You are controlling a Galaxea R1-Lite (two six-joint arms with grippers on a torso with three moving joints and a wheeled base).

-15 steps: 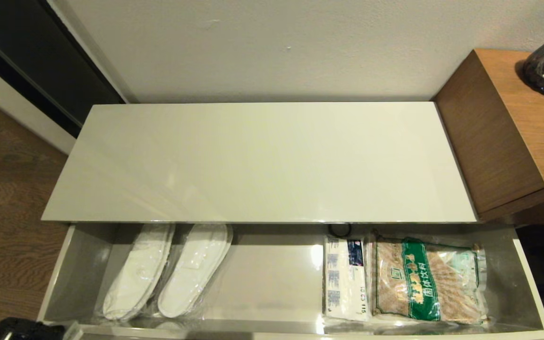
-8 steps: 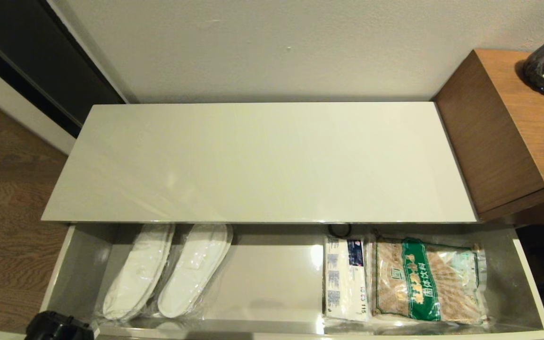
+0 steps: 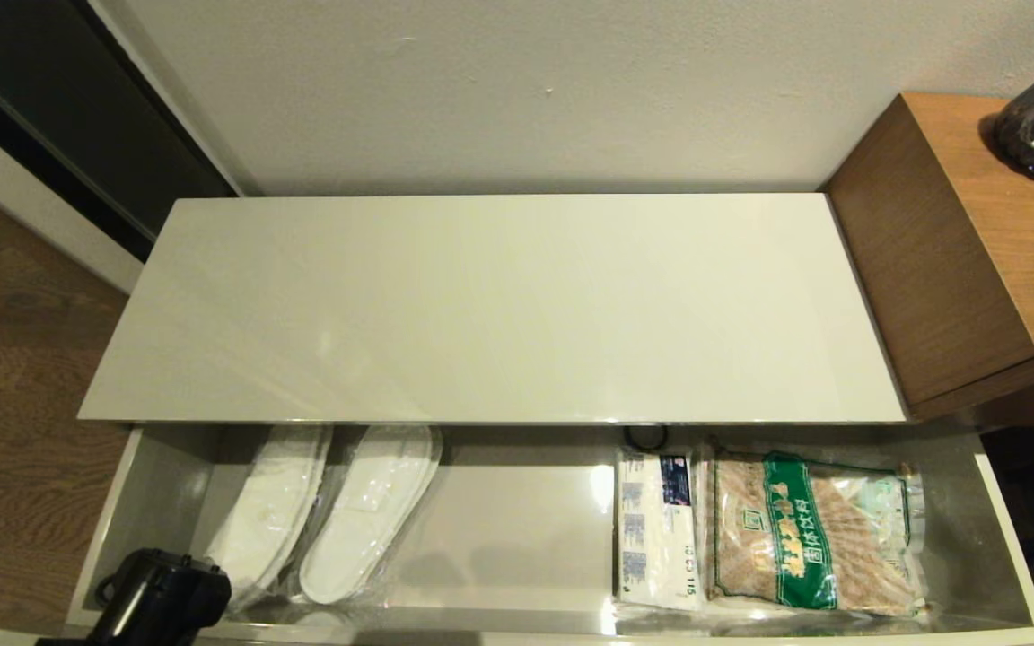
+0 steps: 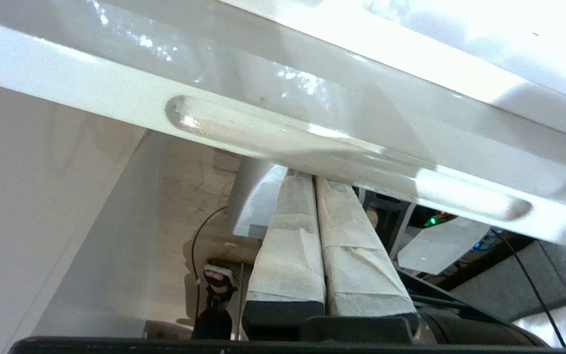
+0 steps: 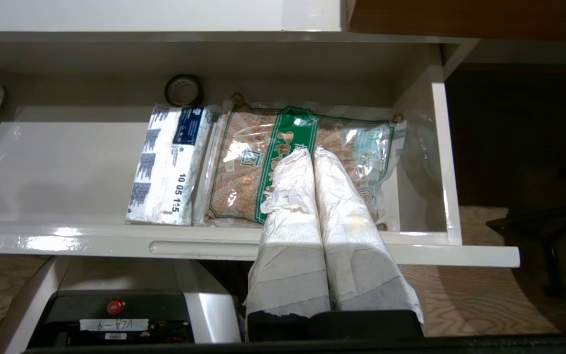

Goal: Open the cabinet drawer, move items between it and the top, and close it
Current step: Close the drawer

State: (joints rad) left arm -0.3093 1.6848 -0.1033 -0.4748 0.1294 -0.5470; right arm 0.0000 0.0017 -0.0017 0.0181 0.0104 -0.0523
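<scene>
Cabinet drawer [image 3: 158, 502] stands pulled out below the top [image 3: 499, 305], so all items sit exposed. Left gripper [image 4: 315, 184]: fingers [image 4: 288, 236] pressed together, empty, tips just under the front notch [image 4: 342, 157], slippers [image 3: 373, 511] beyond. Right gripper [image 5: 310, 152]: fingers closed, empty, parked in front of the drawer, pointing toward the sachet bag [image 5: 243, 167], tissue pack [image 5: 170, 162] beside.
</scene>
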